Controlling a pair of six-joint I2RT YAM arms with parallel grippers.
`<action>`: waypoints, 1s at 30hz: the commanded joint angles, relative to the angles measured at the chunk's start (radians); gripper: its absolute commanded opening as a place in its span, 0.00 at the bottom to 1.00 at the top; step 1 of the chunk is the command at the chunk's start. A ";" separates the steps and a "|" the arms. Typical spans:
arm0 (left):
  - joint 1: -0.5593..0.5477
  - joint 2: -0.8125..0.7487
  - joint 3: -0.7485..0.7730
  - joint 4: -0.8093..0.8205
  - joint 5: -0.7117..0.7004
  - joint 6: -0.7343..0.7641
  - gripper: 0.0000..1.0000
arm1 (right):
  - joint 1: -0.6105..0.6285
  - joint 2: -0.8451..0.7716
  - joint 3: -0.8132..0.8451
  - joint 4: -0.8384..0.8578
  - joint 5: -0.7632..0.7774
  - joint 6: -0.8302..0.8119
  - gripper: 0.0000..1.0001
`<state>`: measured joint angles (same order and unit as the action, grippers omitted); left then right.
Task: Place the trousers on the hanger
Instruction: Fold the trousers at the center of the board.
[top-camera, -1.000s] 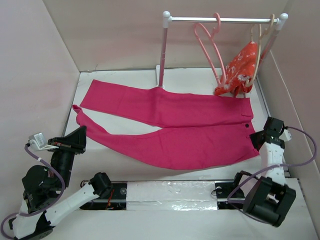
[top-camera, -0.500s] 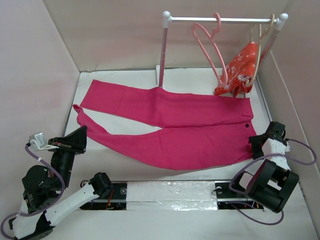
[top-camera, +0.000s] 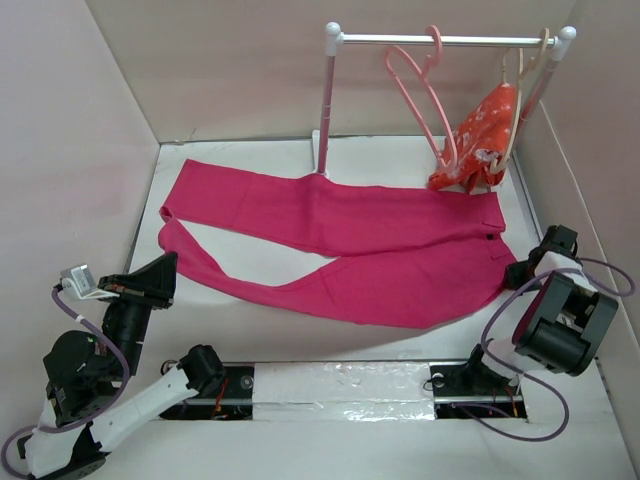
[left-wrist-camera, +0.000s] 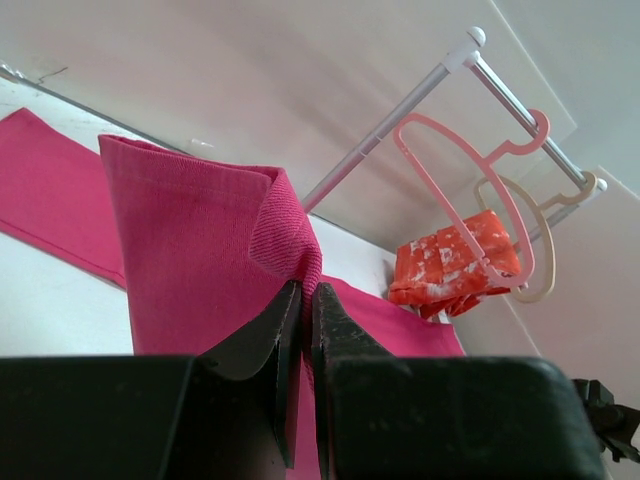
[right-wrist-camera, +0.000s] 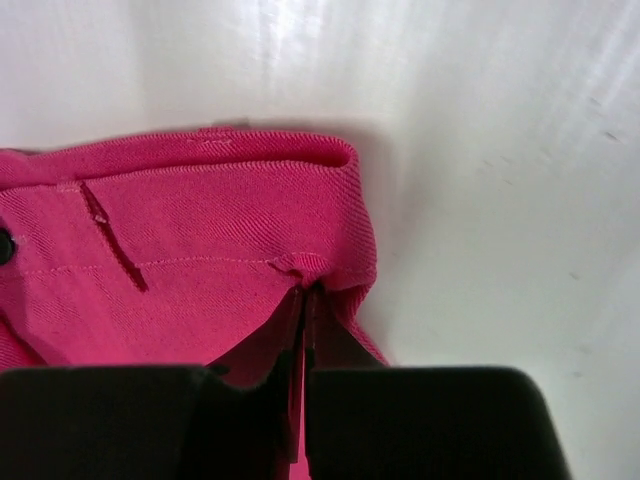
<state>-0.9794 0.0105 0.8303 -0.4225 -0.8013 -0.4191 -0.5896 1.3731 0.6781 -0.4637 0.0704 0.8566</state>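
The magenta trousers lie spread across the white table, legs to the left and waist to the right. My left gripper is shut on the near leg's cuff; in the left wrist view the cuff stands folded above the closed left gripper. My right gripper is shut on the waistband corner, and the right wrist view shows the waistband puckered at the right gripper. The salmon-pink hanger hangs empty on the rail, also seen as the hanger from the left wrist.
A white clothes rack stands at the back, its rail carrying a cream hanger with an orange-red flowered garment. Pink walls close in on the left, back and right. The right wall is close to my right arm.
My right arm has swung toward the right wall and the waist corner is now gathered at its gripper. The trousers' near leg has shifted toward the back, curving. The left arm has not moved.
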 joint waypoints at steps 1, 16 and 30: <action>0.005 -0.035 0.003 0.079 0.016 0.016 0.00 | -0.004 0.052 0.077 0.099 -0.050 -0.060 0.05; 0.005 -0.061 -0.002 0.093 0.027 0.020 0.00 | -0.087 -0.233 -0.116 -0.066 0.077 0.059 0.65; 0.005 -0.061 -0.010 0.097 -0.012 0.020 0.00 | -0.050 -0.129 -0.028 0.007 0.164 0.033 0.00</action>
<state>-0.9794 0.0105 0.8162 -0.3962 -0.7963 -0.4152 -0.6441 1.2911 0.6403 -0.5083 0.1787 0.9081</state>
